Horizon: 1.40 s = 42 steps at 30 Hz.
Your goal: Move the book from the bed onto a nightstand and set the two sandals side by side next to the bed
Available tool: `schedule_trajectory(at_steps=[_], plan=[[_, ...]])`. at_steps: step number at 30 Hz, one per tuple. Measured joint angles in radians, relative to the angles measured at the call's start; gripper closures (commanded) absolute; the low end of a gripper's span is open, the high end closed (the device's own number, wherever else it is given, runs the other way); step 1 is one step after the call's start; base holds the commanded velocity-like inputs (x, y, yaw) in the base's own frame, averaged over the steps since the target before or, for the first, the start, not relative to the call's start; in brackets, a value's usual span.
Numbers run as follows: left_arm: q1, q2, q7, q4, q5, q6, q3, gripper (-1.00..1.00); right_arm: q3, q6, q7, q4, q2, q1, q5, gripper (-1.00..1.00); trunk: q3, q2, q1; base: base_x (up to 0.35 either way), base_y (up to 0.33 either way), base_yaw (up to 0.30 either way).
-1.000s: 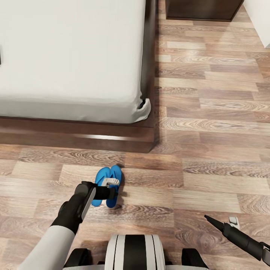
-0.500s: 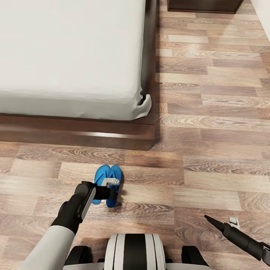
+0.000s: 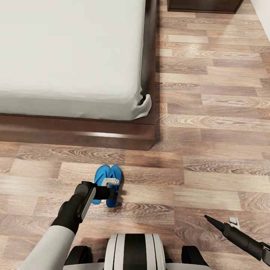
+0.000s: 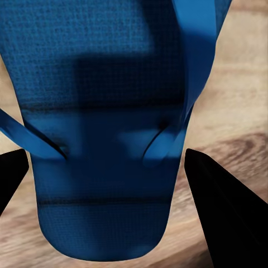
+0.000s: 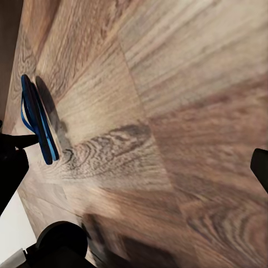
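Observation:
Two bright blue sandals (image 3: pixel 107 174) lie side by side on the wood floor, a short way out from the bed (image 3: pixel 71 56) and its dark frame. My left gripper (image 3: pixel 111 184) hovers low over them and is open. In the left wrist view the sandal (image 4: pixel 106 111) lies between the two dark fingers (image 4: pixel 223 212), which stand wide apart off its edges. My right gripper (image 3: pixel 220 221) is open, low over bare floor at the near right. The right wrist view shows the sandals (image 5: pixel 36 120) edge-on. The book is out of view.
A dark brown cabinet (image 3: pixel 204 5) stands at the far end of the floor strip beside the bed. Open wood-plank floor (image 3: pixel 213 131) stretches to the right of the bed. My own base (image 3: pixel 135 251) sits at the near edge.
The whole head view has shifted slightly since one second ago, so the camera moved. Both arms and the sandals look unchanged.

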<state>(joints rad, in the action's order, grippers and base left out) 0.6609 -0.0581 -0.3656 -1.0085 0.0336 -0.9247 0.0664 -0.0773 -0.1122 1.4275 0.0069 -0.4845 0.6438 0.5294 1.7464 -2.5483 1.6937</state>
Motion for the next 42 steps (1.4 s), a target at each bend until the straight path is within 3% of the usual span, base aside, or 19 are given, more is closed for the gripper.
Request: schedule_trajectory(at_steps=[14, 15, 42], plan=[[0.000, 0.000, -0.001, 0.000, 0.000, -0.001, 0.001, 1.00, 0.000, 0.000, 0.000, 0.000, 0.000, 0.000, 0.000, -1.00, 0.000, 0.000, 0.000, 0.000, 0.000, 0.000], [0.000, 0.000, -0.001, -0.001, 0.000, -0.001, 0.001, -1.00, 0.000, 0.000, 0.000, 0.000, 0.000, 0.000, 0.000, -1.00, 0.000, 0.000, 0.000, 0.000, 0.000, 0.000], [0.000, 0.003, -0.014, 0.000, -0.003, -0.001, 0.000, -1.00, 0.000, 0.000, 0.000, 0.000, 0.000, 0.000, -0.001, -1.00, 0.000, 0.000, 0.000, 0.000, 0.000, 0.000]])
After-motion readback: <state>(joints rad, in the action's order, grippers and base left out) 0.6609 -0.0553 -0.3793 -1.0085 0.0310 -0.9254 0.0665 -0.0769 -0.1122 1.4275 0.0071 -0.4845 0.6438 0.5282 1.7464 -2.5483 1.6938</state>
